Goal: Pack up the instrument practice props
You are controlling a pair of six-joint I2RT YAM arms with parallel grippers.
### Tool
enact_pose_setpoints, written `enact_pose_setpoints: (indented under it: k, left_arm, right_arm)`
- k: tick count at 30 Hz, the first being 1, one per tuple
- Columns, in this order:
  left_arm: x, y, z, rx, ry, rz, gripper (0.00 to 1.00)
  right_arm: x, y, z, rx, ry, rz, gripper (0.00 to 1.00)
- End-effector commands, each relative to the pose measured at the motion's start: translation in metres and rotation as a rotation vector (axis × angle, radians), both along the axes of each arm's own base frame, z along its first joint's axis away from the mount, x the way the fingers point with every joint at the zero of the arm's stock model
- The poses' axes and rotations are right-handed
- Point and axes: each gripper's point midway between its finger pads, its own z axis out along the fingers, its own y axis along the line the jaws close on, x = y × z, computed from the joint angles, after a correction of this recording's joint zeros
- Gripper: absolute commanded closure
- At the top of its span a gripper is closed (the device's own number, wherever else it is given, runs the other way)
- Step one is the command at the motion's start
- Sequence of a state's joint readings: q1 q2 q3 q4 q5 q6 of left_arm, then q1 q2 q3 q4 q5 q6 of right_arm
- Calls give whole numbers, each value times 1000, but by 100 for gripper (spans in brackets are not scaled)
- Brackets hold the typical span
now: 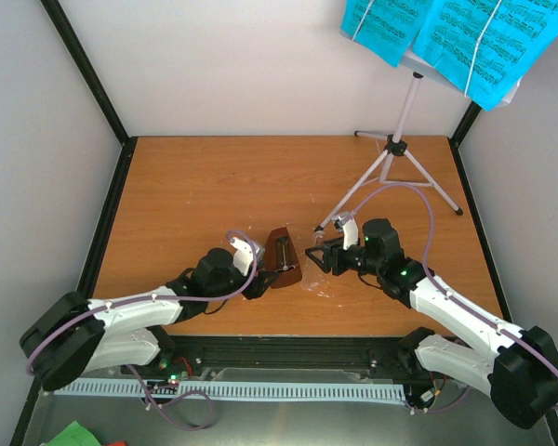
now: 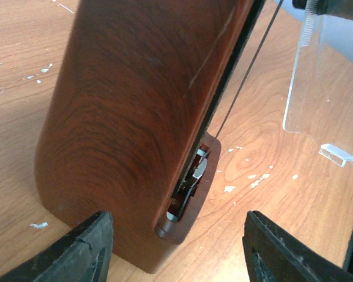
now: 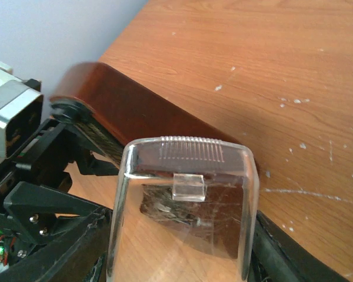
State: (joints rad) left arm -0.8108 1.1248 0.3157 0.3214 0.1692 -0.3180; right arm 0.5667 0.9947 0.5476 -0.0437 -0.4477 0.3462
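The dark red-brown metronome [image 1: 283, 256] stands on the table between my arms, and its wooden body fills the left wrist view [image 2: 135, 117]. My left gripper [image 1: 259, 282] is open; its fingers [image 2: 88, 249] stand on either side of the metronome's lower corner, with a wide gap on the right. My right gripper [image 1: 319, 257] is shut on the clear cover [image 3: 185, 205] and holds it just right of the metronome; the cover also shows in the left wrist view [image 2: 323, 88]. The silver tripod music stand [image 1: 395, 149] stands at the back right with cyan sheet-music pages [image 1: 446, 32] on its desk.
The tripod's legs [image 1: 437, 190] spread over the back right of the wooden table [image 1: 195, 186]. Black frame posts [image 1: 84, 65] and white walls close in the sides and back. Small white flecks [image 2: 256, 182] lie on the wood near the metronome.
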Motion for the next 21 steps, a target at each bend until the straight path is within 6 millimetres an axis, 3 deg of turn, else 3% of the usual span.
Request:
enact_pose_setpoints:
  k: [1, 10, 21]
  left_arm:
    - [3, -11, 3, 0, -74, -41, 40]
    - [1, -21, -9, 14, -73, -94, 35]
    - [19, -9, -20, 73, -98, 24, 35]
  right_arm:
    - [11, -1, 2, 26, -47, -53, 58]
    - [17, -7, 5, 14, -72, -97, 56]
    - [19, -17, 7, 17, -88, -162, 55]
